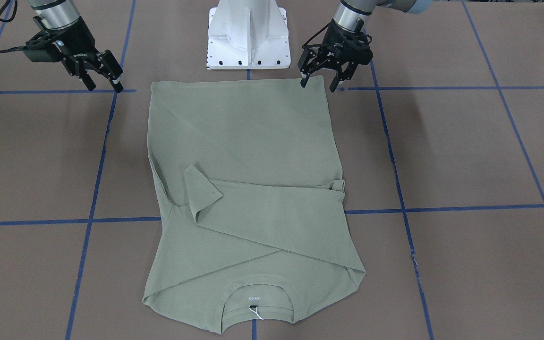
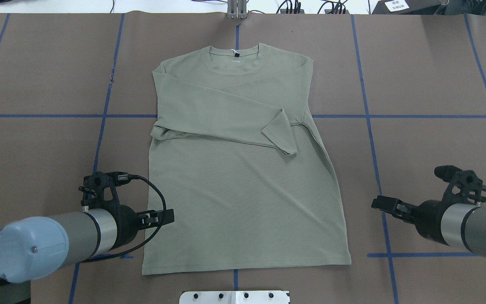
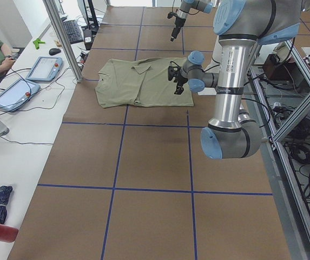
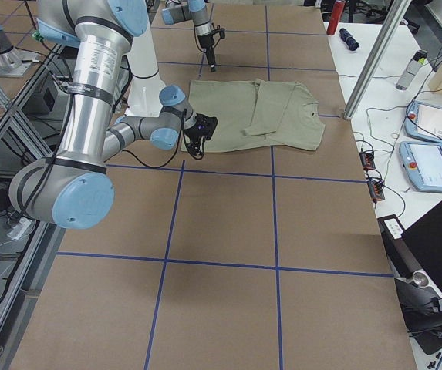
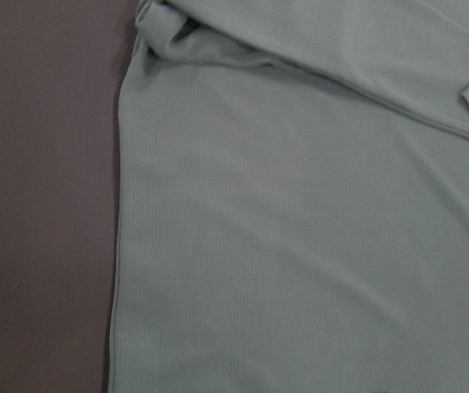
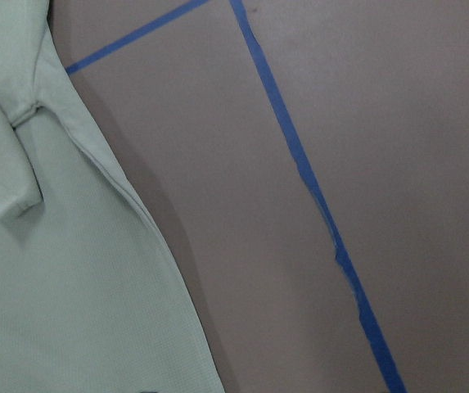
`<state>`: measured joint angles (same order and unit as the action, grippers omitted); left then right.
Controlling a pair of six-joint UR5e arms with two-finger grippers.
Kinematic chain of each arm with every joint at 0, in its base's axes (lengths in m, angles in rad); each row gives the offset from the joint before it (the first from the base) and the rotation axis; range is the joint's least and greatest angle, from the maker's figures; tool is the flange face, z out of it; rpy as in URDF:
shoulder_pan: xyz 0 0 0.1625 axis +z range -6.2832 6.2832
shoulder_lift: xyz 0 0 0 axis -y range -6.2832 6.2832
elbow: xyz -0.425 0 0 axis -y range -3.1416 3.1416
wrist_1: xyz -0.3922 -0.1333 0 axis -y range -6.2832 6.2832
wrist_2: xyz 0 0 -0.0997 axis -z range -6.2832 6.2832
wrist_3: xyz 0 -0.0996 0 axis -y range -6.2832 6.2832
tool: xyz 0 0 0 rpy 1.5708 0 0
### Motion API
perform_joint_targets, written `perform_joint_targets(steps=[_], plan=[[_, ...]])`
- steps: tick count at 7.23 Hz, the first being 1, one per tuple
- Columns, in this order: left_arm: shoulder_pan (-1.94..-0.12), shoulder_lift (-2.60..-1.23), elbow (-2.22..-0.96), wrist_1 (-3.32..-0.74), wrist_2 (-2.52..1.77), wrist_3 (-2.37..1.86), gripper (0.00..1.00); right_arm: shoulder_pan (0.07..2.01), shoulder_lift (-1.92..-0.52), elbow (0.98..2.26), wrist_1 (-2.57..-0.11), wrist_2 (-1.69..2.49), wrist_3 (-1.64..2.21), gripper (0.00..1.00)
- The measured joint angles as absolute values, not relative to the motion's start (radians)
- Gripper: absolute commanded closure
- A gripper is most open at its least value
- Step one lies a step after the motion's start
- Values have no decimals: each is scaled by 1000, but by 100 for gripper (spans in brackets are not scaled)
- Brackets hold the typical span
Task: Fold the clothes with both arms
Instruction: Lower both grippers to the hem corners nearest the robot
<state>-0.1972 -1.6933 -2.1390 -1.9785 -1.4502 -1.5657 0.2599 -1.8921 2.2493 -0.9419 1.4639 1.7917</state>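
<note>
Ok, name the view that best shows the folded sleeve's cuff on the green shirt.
Exterior front-facing: the cuff of the sage-green knit shirt lies large, whole, unblocked. Overhead shows it whole but smaller; right wrist catches it at the frame edge; side views show it tiny.

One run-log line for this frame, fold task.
shirt flat, sleeves across chest | left gripper open at hem corner, nothing held | right gripper open over table, clear of shirt | body fold not started
</note>
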Motion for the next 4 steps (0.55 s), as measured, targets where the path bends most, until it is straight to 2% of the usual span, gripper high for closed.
perform_joint_targets(steps=[4], plan=[[-38,-1621,-2121,-1985,-1348,-1729,24,103,-1897,2256,-945,1335,1916,16]])
